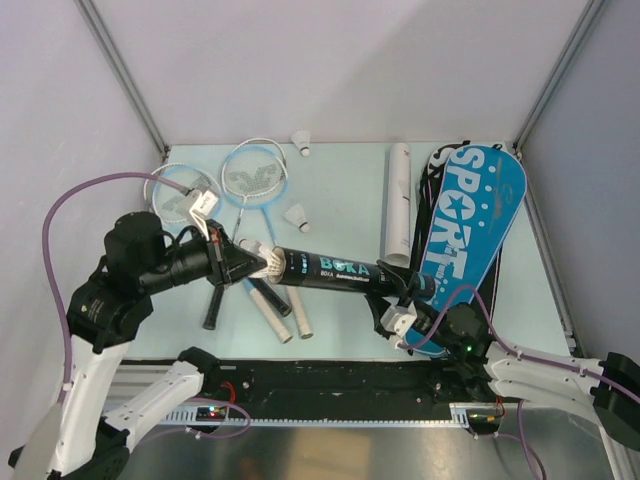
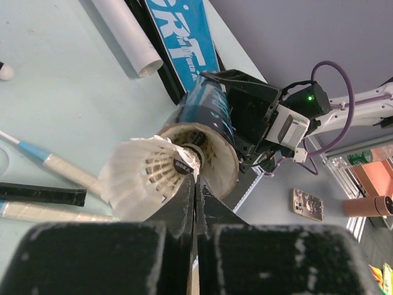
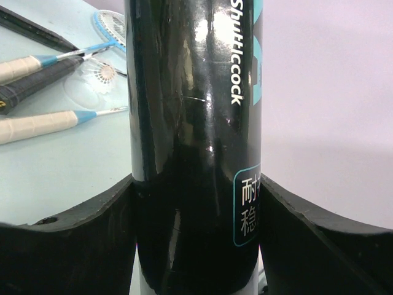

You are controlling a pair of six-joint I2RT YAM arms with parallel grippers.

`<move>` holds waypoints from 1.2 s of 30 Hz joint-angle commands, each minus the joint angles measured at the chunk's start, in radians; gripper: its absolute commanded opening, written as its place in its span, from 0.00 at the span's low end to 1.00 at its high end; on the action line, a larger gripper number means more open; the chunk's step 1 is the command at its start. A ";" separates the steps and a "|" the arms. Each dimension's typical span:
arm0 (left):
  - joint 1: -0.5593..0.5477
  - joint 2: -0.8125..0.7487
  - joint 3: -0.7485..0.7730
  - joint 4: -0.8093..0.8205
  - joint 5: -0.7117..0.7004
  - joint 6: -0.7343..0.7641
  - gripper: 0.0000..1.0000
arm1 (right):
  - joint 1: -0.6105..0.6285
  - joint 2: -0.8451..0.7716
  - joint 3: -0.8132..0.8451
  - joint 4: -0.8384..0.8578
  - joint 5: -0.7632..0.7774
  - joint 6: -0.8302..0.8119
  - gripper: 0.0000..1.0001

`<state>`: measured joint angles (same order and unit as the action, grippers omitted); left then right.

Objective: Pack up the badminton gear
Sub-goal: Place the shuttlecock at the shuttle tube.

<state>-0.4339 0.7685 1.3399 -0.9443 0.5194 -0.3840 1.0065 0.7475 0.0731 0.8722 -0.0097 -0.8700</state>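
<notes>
White shuttlecock (image 2: 138,178) sits at mouth of raised black tube (image 1: 330,270).

Four rackets (image 1: 255,178), three shuttlecocks (image 1: 297,217), one black tube (image 1: 330,270), one white tube (image 1: 398,200), one bag (image 1: 470,220).

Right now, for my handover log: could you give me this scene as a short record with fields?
left fingers: shut on a shuttlecock, at the black tube's open end
right fingers: closed around the black tube near its other end
loose shuttlecocks: two on the table, one at the far edge
rackets: lying at the table's left, unpacked
blue racket cover: lying on the right
white tube: beside the cover
</notes>
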 commanded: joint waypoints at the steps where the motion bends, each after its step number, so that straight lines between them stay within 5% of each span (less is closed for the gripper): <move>1: -0.006 0.000 -0.041 0.089 0.058 -0.040 0.00 | 0.008 0.016 0.078 0.092 0.083 -0.009 0.27; 36: -0.035 -0.003 -0.333 0.378 0.089 -0.181 0.00 | 0.025 0.209 0.083 0.353 0.025 0.086 0.23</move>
<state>-0.4530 0.7570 1.0302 -0.5800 0.5812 -0.5465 1.0199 0.9649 0.1051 1.0039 0.0654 -0.8219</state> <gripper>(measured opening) 0.005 0.700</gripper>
